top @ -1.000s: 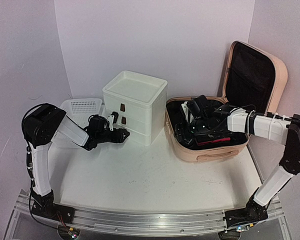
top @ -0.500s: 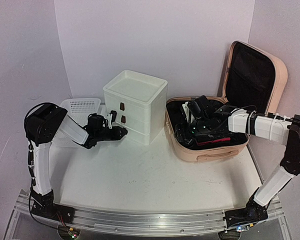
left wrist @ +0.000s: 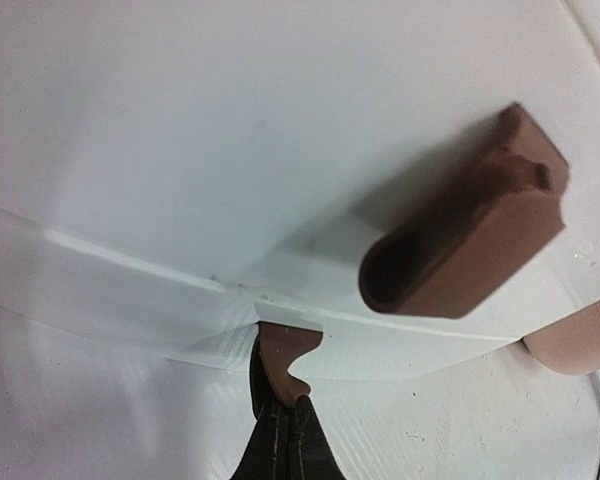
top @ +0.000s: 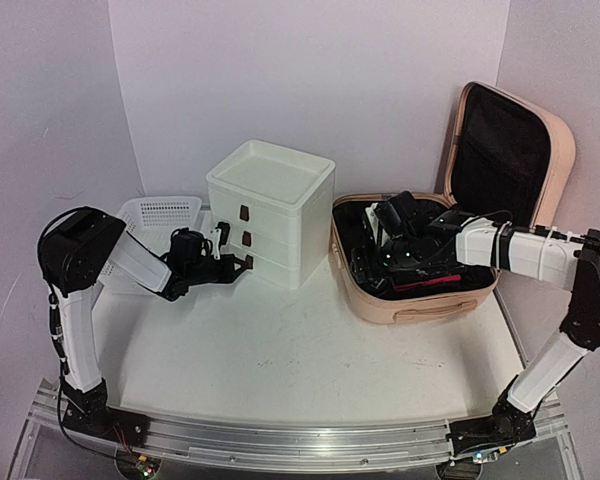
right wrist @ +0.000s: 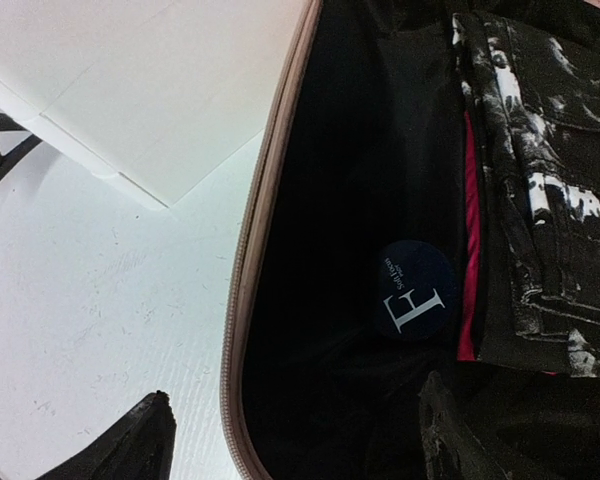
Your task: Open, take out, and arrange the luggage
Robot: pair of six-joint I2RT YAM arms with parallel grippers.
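- One step looks done: the luggage (top: 420, 305) sits at the table's 2 o'clock with its lid swung up.
- Taking out is not done; the dark clothes (right wrist: 540, 200) lie inside the shell.
- Right gripper (right wrist: 292, 435) hangs over the lining, released, holding nothing.
- Left gripper (top: 242, 264), at 10 o'clock, is clenched, seemingly on the lowest drawer handle (left wrist: 285, 352) of the drawer box (top: 270, 215).
- Opening the drawer, taking out and arranging are all left, I judge.

My left arm: white-and-black jointed arm (top: 130, 262), shoulder high at the left, forearm reaching level to the right.
My left gripper: black two-finger gripper (left wrist: 285, 405), fingers pressed together.
My right arm: matching white-and-black arm (top: 525, 250), forearm stretched leftward.
My right gripper: black two-finger gripper (right wrist: 295, 440), jaws wide apart, tilted downward.
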